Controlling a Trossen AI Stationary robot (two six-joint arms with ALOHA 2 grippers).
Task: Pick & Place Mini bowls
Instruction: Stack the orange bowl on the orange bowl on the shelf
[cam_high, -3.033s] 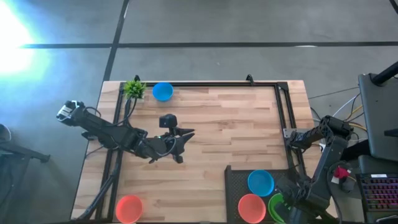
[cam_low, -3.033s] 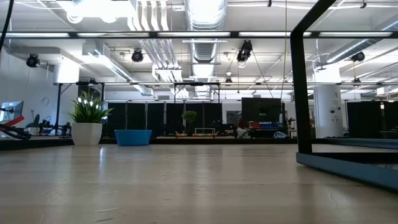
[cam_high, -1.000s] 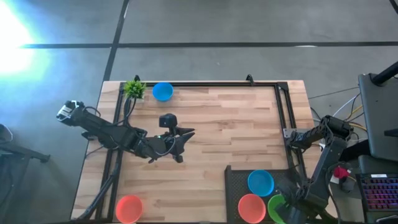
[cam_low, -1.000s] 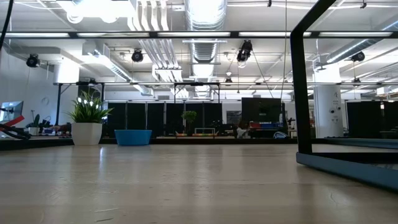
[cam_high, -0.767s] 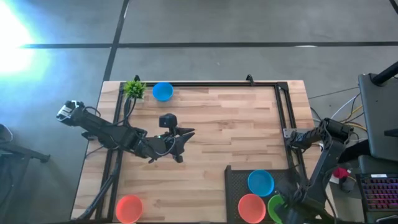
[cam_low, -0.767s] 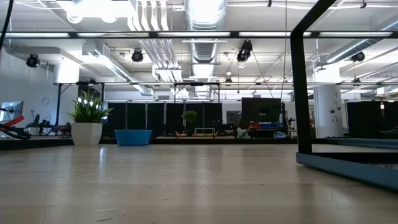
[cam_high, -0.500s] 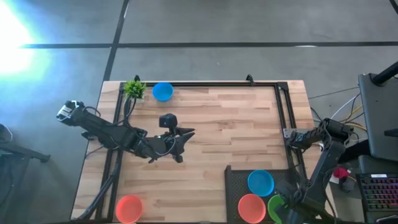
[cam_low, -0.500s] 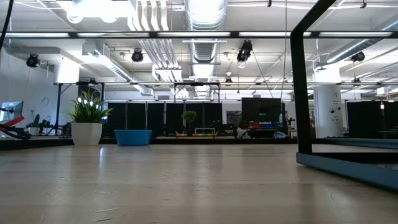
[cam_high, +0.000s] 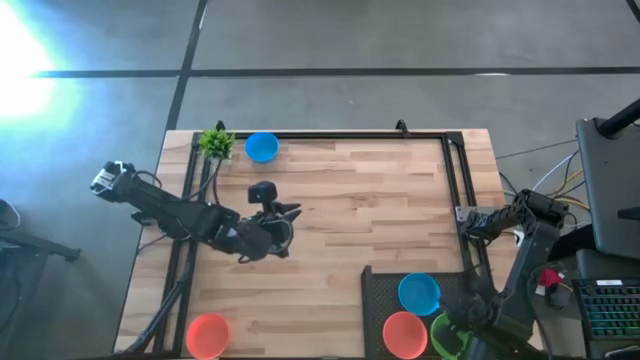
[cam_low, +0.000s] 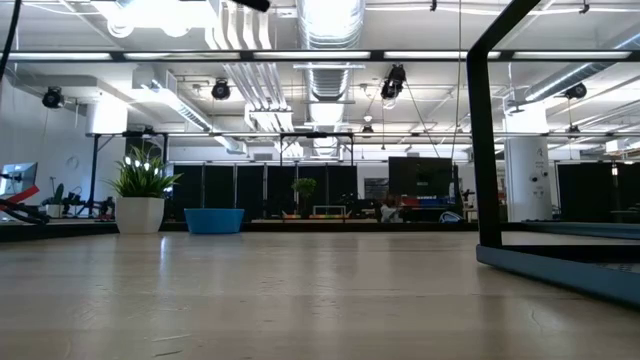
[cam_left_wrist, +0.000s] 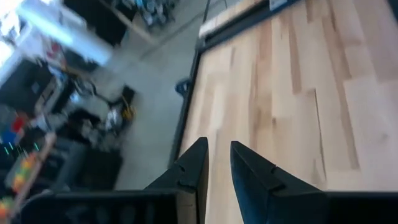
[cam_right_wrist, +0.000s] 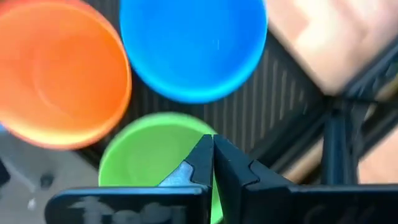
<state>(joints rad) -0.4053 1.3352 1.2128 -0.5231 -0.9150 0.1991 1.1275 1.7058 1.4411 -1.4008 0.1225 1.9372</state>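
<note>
In the high view one blue bowl (cam_high: 261, 147) sits near the table's far edge beside a potted plant (cam_high: 215, 143). An orange bowl (cam_high: 208, 335) lies at the near left corner. A blue bowl (cam_high: 419, 292), an orange bowl (cam_high: 405, 333) and a green bowl (cam_high: 447, 338) rest in a dark tray (cam_high: 378, 285) at the near right. My left gripper (cam_high: 282, 228) hovers over bare wood left of centre, its fingers a narrow gap apart (cam_left_wrist: 216, 158). My right gripper (cam_right_wrist: 213, 144) is shut, pointing down over the green bowl (cam_right_wrist: 143, 155). My right gripper points down from above at the green bowl's inside, close to its rim (cam_right_wrist: 186, 124). The shut fingertips hide the spot below them, so I cannot tell whether they touch the bowl. The bowl sits flat in the tray.
A black frame (cam_high: 455, 190) runs along the table's far and right sides, and its post (cam_low: 485, 150) stands at the right of the low view. A wide stretch of bare wood lies between the left gripper and the tray. Equipment (cam_high: 605, 190) stands off the table's right edge.
My left gripper has drawn back a little toward the table's left edge and turned about its wrist. My right arm has shifted slightly over the tray. The bowls have stayed where they were.
</note>
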